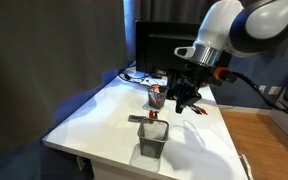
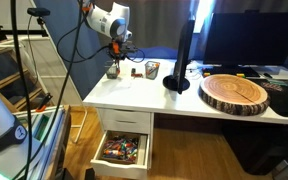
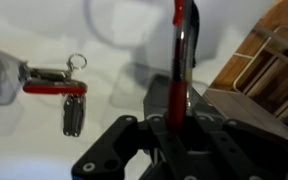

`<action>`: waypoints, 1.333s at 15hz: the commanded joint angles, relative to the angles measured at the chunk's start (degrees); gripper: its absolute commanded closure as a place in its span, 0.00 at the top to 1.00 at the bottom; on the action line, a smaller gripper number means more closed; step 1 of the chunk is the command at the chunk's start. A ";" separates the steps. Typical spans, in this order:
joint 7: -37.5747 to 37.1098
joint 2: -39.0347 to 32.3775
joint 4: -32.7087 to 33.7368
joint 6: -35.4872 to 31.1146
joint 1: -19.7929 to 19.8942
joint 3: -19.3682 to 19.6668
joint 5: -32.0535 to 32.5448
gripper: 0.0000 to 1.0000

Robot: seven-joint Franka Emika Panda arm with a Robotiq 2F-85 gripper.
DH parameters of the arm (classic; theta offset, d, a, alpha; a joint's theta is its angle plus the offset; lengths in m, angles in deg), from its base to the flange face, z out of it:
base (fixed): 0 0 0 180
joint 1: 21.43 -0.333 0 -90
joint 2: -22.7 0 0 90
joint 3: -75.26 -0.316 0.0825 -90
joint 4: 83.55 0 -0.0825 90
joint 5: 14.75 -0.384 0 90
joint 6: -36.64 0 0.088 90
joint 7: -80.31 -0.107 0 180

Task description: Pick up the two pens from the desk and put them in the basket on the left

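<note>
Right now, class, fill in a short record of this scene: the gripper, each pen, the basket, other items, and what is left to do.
gripper: shut on the red pen, raised above the desk
multitool: red and dark, lying flat on the desk just behind the basket
basket: mesh, upright, near the desk's left edge
square mesh holder: farther back, red and white contents
drawer: open below the desk
left to do: the red pen is not in the basket yet
</note>
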 commanded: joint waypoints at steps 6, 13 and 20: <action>22.54 -8.05 5.05 -5.57 6.71 -14.60 -8.81 0.02; 36.83 -24.74 9.51 -9.06 9.57 -21.95 -7.42 0.02; 47.30 -39.33 12.86 -3.34 13.47 -29.70 -8.50 0.27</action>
